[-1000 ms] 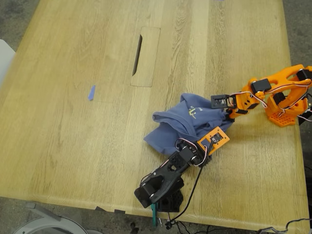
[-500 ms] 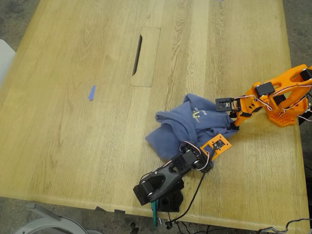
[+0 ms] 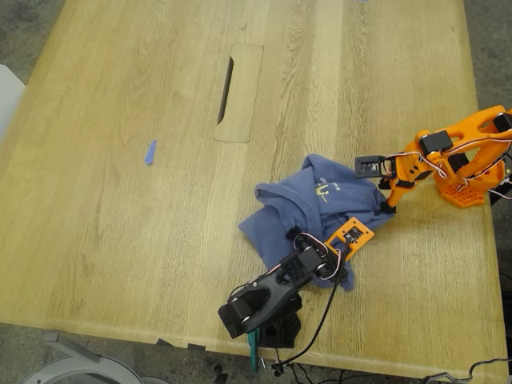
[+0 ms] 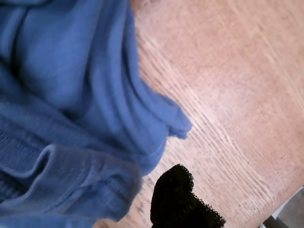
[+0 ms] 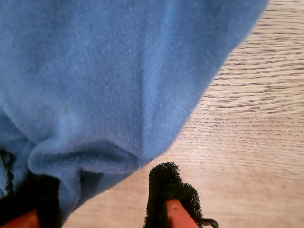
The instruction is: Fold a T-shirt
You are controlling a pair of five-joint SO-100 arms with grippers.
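The slate-blue T-shirt (image 3: 304, 210) lies crumpled on the wooden table (image 3: 120, 224), its small print (image 3: 324, 190) facing up. My second gripper (image 3: 390, 200), on the orange arm, is at the shirt's edge towards the exterior view's right. In the second wrist view its jaws (image 5: 95, 199) stand apart; cloth (image 5: 109, 80) drapes over one pad, and bare table shows beside the other pad (image 5: 166, 185). My first gripper (image 3: 340, 260), on the black arm, sits at the shirt's near edge. One black pad (image 4: 178, 197) shows beside bunched hem (image 4: 95, 185); its other finger is hidden.
A blue tape scrap (image 3: 150, 152) lies towards the exterior view's left. A slotted cutout panel (image 3: 238, 92) is set in the tabletop beyond the shirt. The black arm's base (image 3: 260, 312) stands at the near table edge, the orange base (image 3: 468, 180) at the exterior view's right.
The black arm drew back towards the near edge and the shirt's near corner came with it. The orange gripper shifted towards the exterior view's right and lower, to the shirt's edge.
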